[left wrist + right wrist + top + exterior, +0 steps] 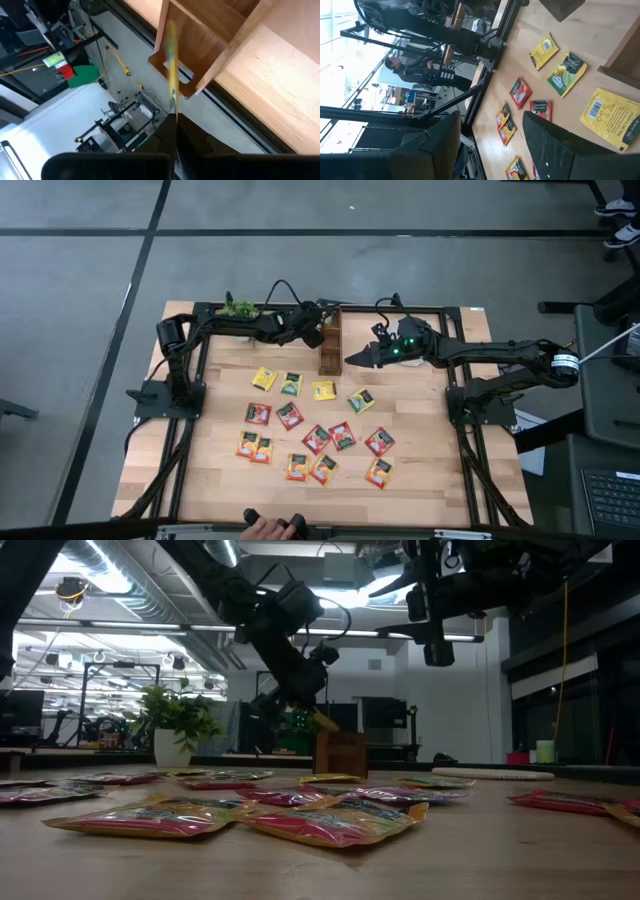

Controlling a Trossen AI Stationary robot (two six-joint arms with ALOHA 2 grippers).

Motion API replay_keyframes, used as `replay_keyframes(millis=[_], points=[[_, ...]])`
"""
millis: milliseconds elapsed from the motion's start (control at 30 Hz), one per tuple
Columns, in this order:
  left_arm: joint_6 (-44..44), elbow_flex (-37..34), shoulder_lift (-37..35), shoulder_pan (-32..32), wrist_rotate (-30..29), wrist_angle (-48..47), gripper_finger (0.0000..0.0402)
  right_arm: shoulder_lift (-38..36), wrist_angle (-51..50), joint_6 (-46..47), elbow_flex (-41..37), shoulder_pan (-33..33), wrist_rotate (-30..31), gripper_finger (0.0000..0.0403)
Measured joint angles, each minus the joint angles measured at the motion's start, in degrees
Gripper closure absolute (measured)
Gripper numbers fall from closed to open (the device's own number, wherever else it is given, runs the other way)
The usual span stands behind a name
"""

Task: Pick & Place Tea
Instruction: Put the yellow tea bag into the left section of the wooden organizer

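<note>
- High: I count fourteen tea sachets (316,438) loose on the table (430,470); left gripper (318,332) clenched on another beside the wooden box (331,345).
- Low: potted plant (176,723) behind.
- Right wrist: right gripper (490,145) released, above sachets.

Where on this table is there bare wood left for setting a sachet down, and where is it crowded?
Bare wood lies along the table's left edge, along its right side beyond the red sachet, and between the wooden box and the potted plant. The middle is crowded with tea sachets, several touching or overlapping.
</note>
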Motion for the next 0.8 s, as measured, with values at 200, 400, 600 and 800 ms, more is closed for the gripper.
replay_keyframes(millis=[200,400,600,800], points=[[0.0,0.0,0.0,0.9,2.7,-1.3,0.0400,0.0,0.0,-0.1,0.0,0.0,0.0,0.0187],[0.0,0.0,0.0,1.7,3.0,-1.3,0.0400,0.0,0.0,-0.5,0.0,0.0,0.0,0.0187],[1.4,0.0,0.0,1.7,4.6,-1.3,0.0400,0.0,0.0,-1.4,0.0,0.0,0.0,0.0187],[1.6,0.0,0.0,2.1,4.1,-1.3,0.0400,0.0,0.0,-1.8,0.0,0.0,0.0,0.0187]])
